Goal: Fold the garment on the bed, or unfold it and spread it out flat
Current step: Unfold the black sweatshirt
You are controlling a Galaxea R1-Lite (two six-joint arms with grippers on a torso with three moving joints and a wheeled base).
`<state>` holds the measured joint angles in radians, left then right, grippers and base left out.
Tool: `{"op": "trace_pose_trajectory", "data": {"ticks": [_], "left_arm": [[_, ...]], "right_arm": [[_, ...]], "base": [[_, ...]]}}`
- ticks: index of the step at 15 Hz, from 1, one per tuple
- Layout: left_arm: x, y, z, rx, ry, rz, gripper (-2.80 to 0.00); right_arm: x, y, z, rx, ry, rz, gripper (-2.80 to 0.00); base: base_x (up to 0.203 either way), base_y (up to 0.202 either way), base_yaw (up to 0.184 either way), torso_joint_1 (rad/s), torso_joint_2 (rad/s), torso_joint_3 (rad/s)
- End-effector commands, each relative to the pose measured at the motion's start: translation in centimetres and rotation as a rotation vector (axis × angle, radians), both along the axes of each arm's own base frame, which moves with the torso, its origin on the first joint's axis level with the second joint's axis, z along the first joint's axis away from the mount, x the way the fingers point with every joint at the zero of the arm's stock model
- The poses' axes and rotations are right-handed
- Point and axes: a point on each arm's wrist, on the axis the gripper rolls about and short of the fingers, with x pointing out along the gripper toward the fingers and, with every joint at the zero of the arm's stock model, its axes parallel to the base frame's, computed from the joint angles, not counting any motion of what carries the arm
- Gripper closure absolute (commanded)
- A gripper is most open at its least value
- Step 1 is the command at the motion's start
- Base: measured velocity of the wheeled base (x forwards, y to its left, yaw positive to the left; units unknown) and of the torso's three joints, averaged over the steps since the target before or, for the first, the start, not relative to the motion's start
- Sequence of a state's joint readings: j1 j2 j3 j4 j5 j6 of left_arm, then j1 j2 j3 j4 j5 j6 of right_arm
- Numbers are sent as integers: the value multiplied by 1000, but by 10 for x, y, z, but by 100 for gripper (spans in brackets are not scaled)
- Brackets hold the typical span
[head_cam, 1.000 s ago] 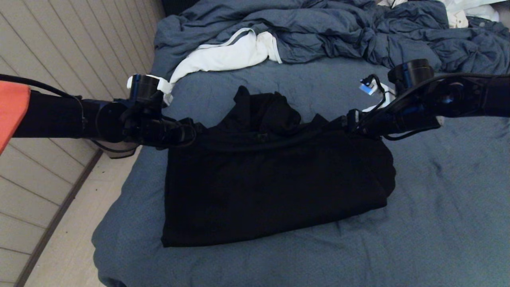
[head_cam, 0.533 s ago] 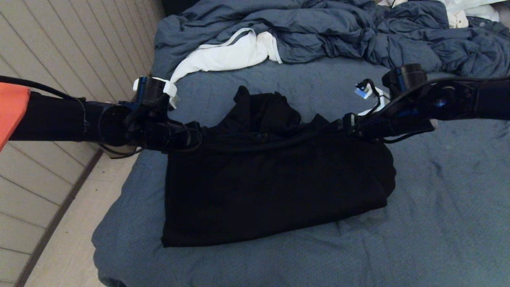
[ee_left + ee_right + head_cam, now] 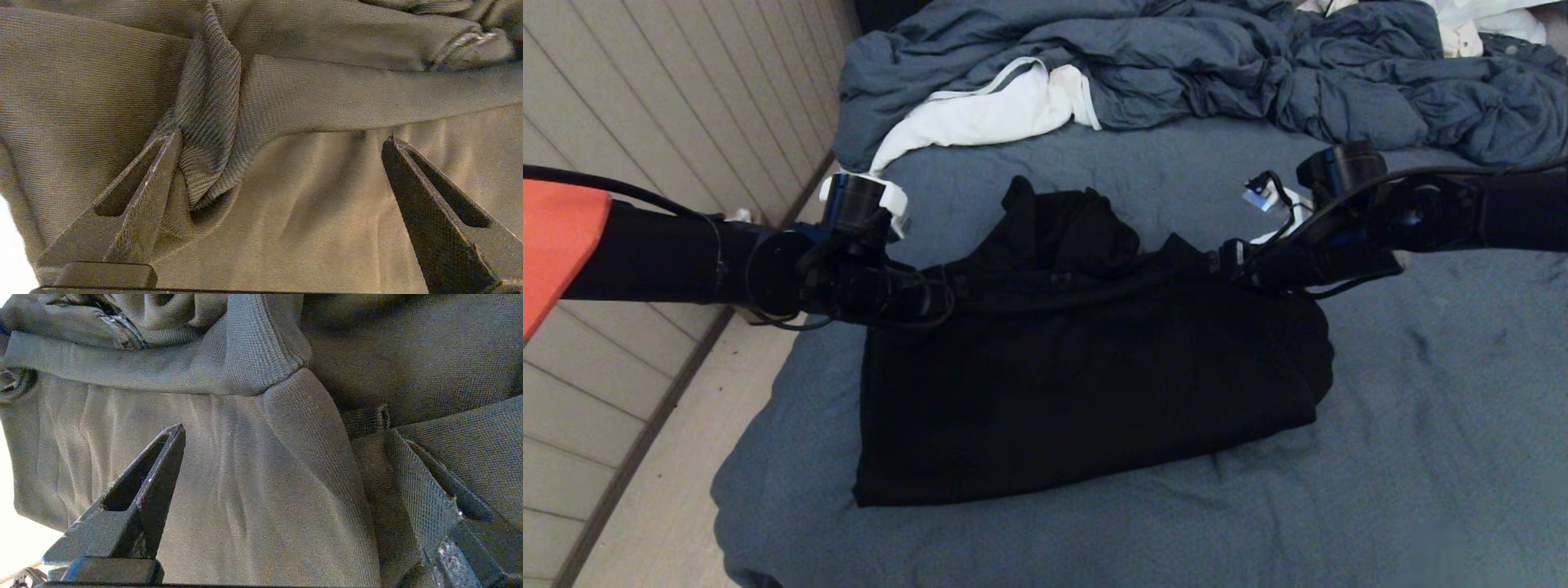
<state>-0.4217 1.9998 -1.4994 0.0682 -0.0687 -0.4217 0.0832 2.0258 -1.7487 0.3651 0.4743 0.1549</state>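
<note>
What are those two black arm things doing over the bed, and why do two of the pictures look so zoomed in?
They are a robot's two arms. The wide picture comes from a camera on the robot's head, looking down at the bed. A black hoodie lies there, folded over into a block, with a rumpled duvet and a white cloth behind it.

The other two pictures come from small cameras on each wrist, right behind the fingers, so the fabric looks huge. The left gripper is at the hoodie's far left corner and the right gripper at its far right corner. Both are wide open, with cloth lying between and against the fingers, but nothing is pinched or held.
</note>
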Motion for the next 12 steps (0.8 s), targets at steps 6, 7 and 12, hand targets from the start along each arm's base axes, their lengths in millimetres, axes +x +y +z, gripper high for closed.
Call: {"op": "trace_pose_trajectory", "data": {"ticks": [6,7,12], "left_arm": [[13,0,-11,-10,-25,18,-280],[13,0,-11,-10,-24,19,-280],[9,1,-5,-19,-34,16,0]], "right_arm": [[1,5,-3,3,9,10,-280],[1,5,-3,3,7,10,-280],[0,5,-1,11,-23,7,0]], "base": [[0,0,0,0,0,0],[0,0,0,0,0,0],[0,0,0,0,0,0]]}}
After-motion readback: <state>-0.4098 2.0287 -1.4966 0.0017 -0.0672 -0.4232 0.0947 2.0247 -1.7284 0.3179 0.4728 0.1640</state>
